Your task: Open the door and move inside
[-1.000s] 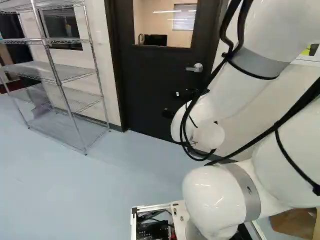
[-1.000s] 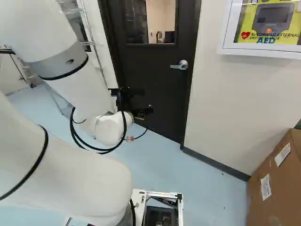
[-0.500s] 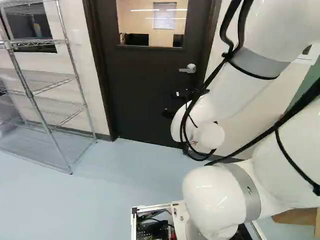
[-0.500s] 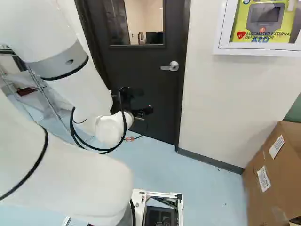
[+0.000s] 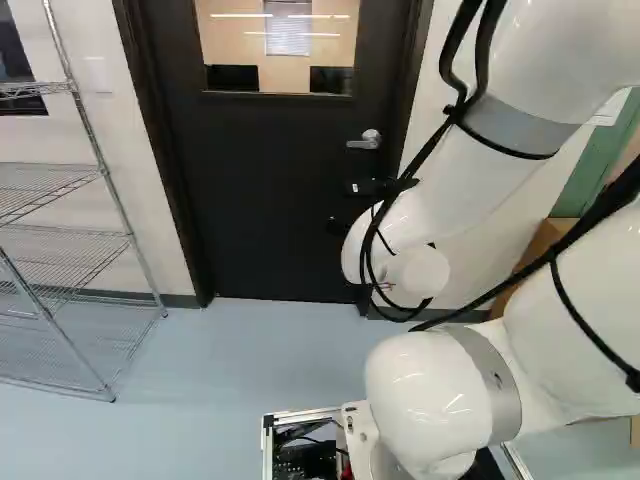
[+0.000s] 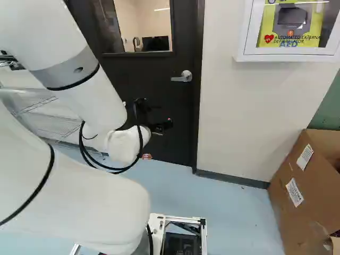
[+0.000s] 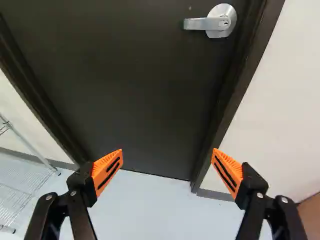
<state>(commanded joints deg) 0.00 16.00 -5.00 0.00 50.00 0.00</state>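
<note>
The black gripper [image 6: 154,119] shows in the right base view in front of the dark door [image 6: 127,69], its fingers small there. Seen in the wrist view, the gripper [image 7: 167,159] stands open, its orange pads wide apart with nothing between them. Ahead of it the door [image 7: 135,90] is closed in its dark frame. A silver lever handle [image 7: 212,23] lies farther ahead, up the door from the fingers and toward the frame. The left base view also shows the handle [image 5: 365,140], beyond the arm and apart from it, below the level of the door's window [image 5: 280,45].
A wire shelf rack [image 5: 75,240] stands against the wall left of the door. Right of the door, a defibrillator cabinet [image 6: 241,32] hangs on the wall [image 6: 255,106]. A cardboard box [image 6: 303,186] sits on the floor below it.
The base has moved: door, rack and cabinet shift leftward in the base views, and the door's face is squarer in the left one. The arm keeps its pose against its lowest joint.
</note>
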